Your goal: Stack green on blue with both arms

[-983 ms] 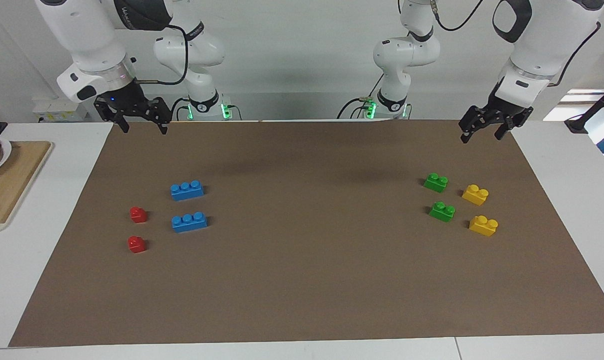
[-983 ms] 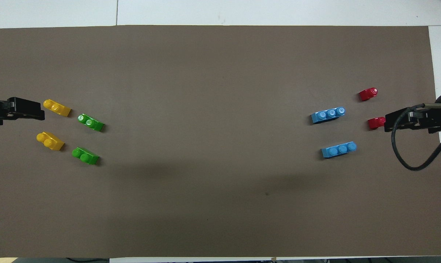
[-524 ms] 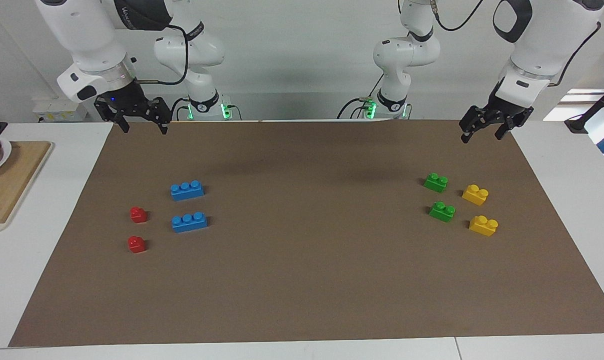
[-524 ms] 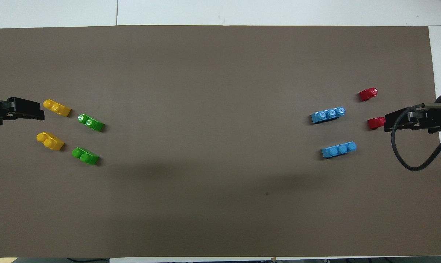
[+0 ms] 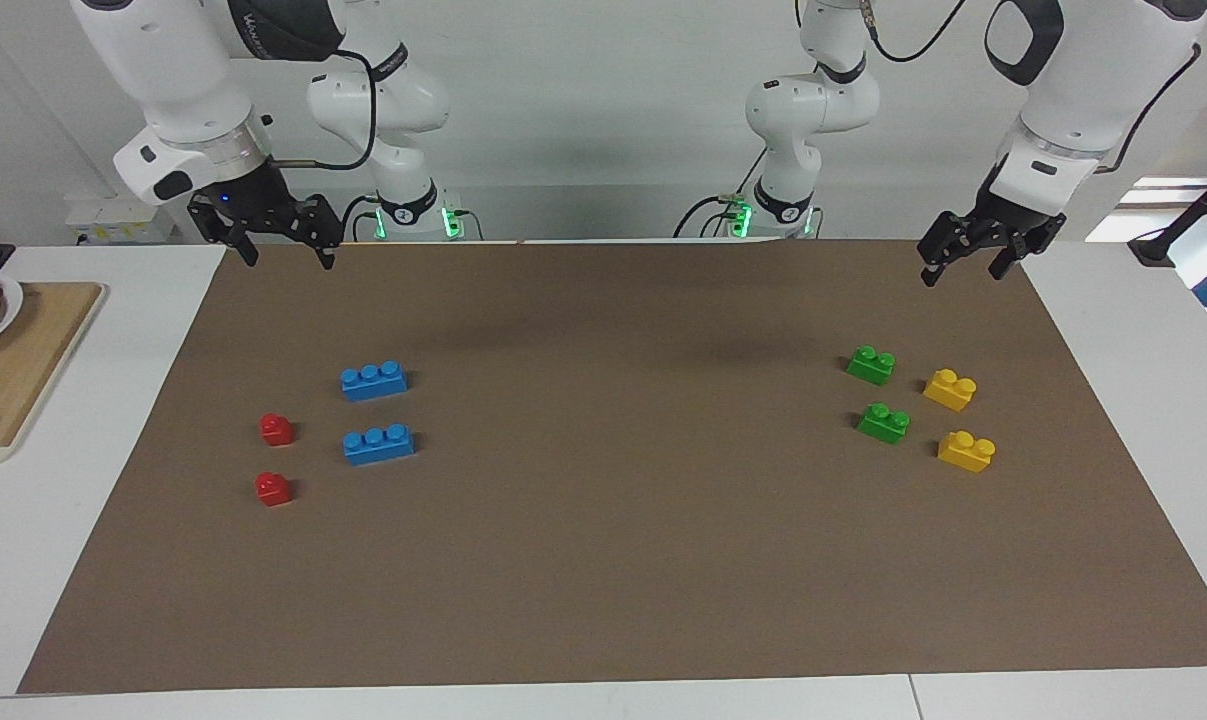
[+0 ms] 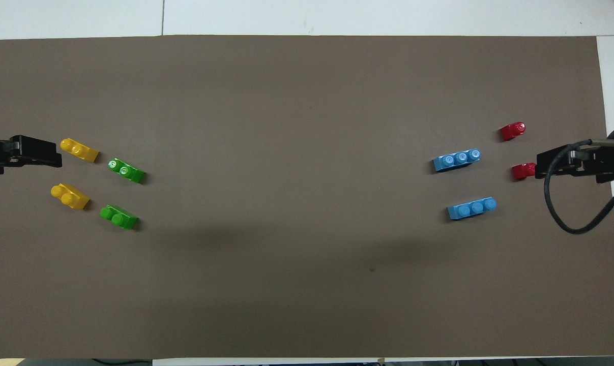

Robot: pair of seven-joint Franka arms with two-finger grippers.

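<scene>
Left gripper (image 5: 966, 263): jaws spread, empty, raised over the mat's left side. Right gripper (image 5: 285, 252): jaws wide apart, empty, raised over the mat's right side. Two green bricks (image 5: 871, 364) (image 5: 884, 422) lie toward the left arm's end beside two yellow bricks (image 5: 950, 388). Two blue bricks (image 5: 374, 380) (image 5: 378, 444) lie toward the right arm's end beside two red bricks (image 5: 276, 429). Nothing is stacked.

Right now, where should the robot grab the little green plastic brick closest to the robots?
Probably by the two long flat sides of the small green two-stud plastic brick, coming straight down from above. It sits upright with studs up, apart from the second green brick, so the open left gripper has room.
</scene>
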